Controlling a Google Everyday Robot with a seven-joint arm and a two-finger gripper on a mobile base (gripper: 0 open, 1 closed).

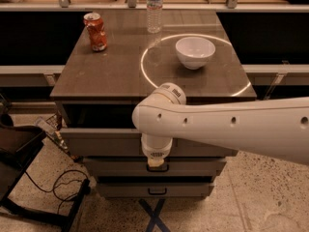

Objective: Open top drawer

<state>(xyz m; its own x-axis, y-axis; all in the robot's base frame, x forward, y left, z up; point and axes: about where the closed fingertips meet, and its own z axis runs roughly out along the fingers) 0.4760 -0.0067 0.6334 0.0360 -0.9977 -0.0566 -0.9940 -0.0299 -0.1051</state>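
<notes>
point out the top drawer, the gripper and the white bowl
top drawer (pixel 96 142): camera view, left part of its grey front
gripper (pixel 155 163): camera view, its tan tip, hanging just below the top drawer's front
white bowl (pixel 195 48): camera view, its inside

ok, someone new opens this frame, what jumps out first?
The big white arm stretching across from the right, its gripper hanging at centre by the lower edge of the top drawer, which looks partly out. Behind, on the tabletop, a white bowl sits inside a bright ring of light, a red can at back left.
</notes>
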